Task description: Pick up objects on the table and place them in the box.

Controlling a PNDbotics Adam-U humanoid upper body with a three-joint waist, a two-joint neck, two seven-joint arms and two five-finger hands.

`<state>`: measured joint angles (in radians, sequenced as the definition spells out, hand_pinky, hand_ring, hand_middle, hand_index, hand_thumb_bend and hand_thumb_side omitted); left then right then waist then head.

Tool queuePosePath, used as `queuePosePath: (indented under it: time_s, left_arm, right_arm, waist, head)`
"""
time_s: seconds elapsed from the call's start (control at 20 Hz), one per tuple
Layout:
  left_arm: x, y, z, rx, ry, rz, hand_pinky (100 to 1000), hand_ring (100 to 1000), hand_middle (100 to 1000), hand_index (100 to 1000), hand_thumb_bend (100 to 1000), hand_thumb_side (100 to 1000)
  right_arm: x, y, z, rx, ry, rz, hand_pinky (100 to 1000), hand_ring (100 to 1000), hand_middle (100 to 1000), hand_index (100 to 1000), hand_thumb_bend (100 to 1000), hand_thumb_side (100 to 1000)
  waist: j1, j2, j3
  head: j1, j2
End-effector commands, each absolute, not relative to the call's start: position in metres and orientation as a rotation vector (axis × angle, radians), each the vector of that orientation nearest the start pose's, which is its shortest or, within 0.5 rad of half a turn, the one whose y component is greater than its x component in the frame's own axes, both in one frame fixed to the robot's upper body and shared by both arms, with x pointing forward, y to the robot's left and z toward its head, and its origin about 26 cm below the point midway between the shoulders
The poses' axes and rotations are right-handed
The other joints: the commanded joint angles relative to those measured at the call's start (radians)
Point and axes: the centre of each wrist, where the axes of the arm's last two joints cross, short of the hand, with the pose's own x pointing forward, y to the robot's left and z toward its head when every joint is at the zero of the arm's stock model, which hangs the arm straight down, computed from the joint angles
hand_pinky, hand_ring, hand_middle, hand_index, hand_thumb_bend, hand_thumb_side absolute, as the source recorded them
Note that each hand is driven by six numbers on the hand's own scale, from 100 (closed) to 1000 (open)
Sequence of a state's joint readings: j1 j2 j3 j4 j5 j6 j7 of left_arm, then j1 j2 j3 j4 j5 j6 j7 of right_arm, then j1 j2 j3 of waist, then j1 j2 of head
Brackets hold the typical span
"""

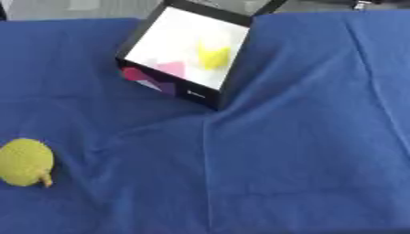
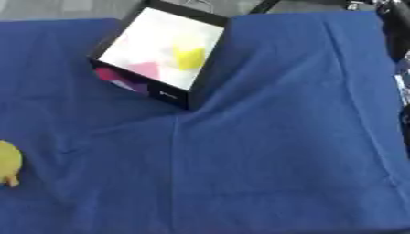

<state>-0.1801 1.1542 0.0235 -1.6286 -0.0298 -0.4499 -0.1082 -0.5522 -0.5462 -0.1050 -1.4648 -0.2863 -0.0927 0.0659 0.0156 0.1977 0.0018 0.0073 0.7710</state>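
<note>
A black-walled box (image 1: 219,89) with a white inside stands at the top middle of the table. Inside it lie a yellow object (image 1: 214,56) and a pink object (image 1: 171,69). A yellow-green round fruit (image 1: 25,162) with a short stem lies on the blue cloth at the left edge, well in front of the box. Only my right hand shows, at the right edge of the right eye view.
A blue cloth (image 1: 288,151) with folds covers the whole table. My dark right hand shows along the right edge in the right eye view. Grey floor shows beyond the table's far edge.
</note>
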Motion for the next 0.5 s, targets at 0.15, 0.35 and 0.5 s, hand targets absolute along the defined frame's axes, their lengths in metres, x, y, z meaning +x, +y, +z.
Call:
queuePosePath:
  time_s: [0.15,0.35,0.5]
  left_arm:
    - [0.294,0.455,0.259,0.793,-1.86,-1.342,848,802,850,890,100,692]
    - [0.29,0.458,0.249,0.763,-1.821,-1.364,844,797,843,882,100,699]
    - [0.288,0.46,0.243,0.745,-1.793,-1.379,842,796,844,888,100,709]
  right_arm:
    - [0.379,-0.371,0.221,-0.211,-2.155,0.264,1000,1000,1000,896,100,470]
    - [0.377,-0.374,0.216,-0.22,-2.142,0.258,1000,1000,1000,896,100,470]
    - [0.376,-0.376,0.213,-0.223,-2.135,0.254,1000,1000,1000,895,100,470]
  waist:
    - [-0.014,-0.048,0.006]
    - [-0.014,-0.06,0.009]
    - [-0.014,-0.068,0.01]
  head:
    - [0.035,-0.001]
    - [0.036,-0.001]
    - [0.033,-0.001]
